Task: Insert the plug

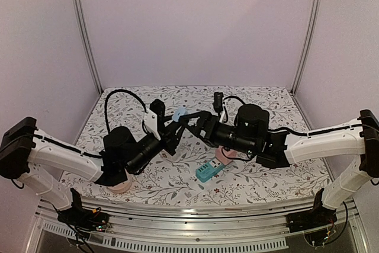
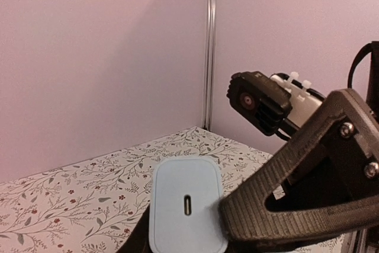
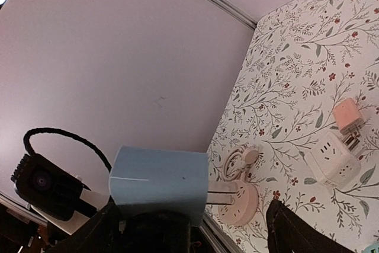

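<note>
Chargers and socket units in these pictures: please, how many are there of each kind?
Chargers: 2 (light blue charger, pink charger)
Socket units: 4 (white cube socket, pink cube socket, round socket, teal power strip)
Total: 6

Robotics lab test cell. Work area enclosed by plain pale wall panels (image 1: pixel 195 22), joined at corners by aluminium uprights (image 1: pixel 83 28). Left arm (image 1: pixel 59 155) and right arm (image 1: pixel 325 140) bolted to metal rail (image 1: pixel 195 210) at near table edge. Exposed black cable (image 1: pixel 124 90) looped over arm; camera (image 2: pixel 257 102) mounted on wrist. Table covered by floral cloth (image 1: pixel 266 102); teal power strip (image 1: pixel 210 172), white cube socket (image 3: pixel 334 158), pink adaptor (image 3: pixel 348 114) laid loose on it.
</note>
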### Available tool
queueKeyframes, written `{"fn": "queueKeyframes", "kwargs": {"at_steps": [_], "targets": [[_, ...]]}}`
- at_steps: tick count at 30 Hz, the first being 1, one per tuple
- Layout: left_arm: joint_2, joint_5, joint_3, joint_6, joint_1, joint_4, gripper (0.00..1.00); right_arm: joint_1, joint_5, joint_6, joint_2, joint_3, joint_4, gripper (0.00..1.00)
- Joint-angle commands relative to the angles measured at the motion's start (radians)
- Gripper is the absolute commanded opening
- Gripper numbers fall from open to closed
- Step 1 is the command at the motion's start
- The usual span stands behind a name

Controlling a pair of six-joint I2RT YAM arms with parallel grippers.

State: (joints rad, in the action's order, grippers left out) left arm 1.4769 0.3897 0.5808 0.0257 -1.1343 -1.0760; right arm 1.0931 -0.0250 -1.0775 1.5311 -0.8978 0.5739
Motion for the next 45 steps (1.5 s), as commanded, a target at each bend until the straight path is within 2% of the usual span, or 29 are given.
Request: {"fn": "queueKeyframes", "kwargs": {"at_steps": [1,3,9,14,20,26,30,41,45], "targets": [[-0.109,-0.082,-0.035,-0.021,-0.019,0.105,0.00,0.003,-0.037,0.059,-0.042,0.037,-0.113,0.93],[-0.159,-0.128,-0.045,-0.012,-0.019,0.199,0.00,0.002,-0.049,0.112,-0.079,0.043,-0.179,0.99],[-0.266,-0.164,-0.082,0.039,-0.019,0.369,0.00,0.002,-0.186,0.306,-0.180,0.037,-0.433,0.99],[-0.277,-0.212,-0.067,0.101,-0.019,0.469,0.00,0.003,-0.358,0.439,-0.273,0.035,-0.627,0.99],[-0.211,-0.245,-0.055,0.175,-0.021,0.478,0.00,0.003,-0.498,0.503,-0.371,0.099,-0.674,0.99],[-0.102,-0.241,-0.022,0.220,-0.049,0.448,0.00,0.005,-0.555,0.502,-0.448,0.161,-0.677,0.99],[0.024,-0.205,0.032,0.250,-0.071,0.408,0.00,0.003,-0.579,0.501,-0.470,0.185,-0.678,0.99],[0.349,-0.236,0.108,0.231,-0.091,0.078,0.00,0.002,-0.613,0.497,-0.534,0.252,-0.678,0.99],[0.439,-0.227,0.156,0.206,-0.091,0.038,0.00,0.003,-0.621,0.500,-0.554,0.271,-0.678,0.99]]}}
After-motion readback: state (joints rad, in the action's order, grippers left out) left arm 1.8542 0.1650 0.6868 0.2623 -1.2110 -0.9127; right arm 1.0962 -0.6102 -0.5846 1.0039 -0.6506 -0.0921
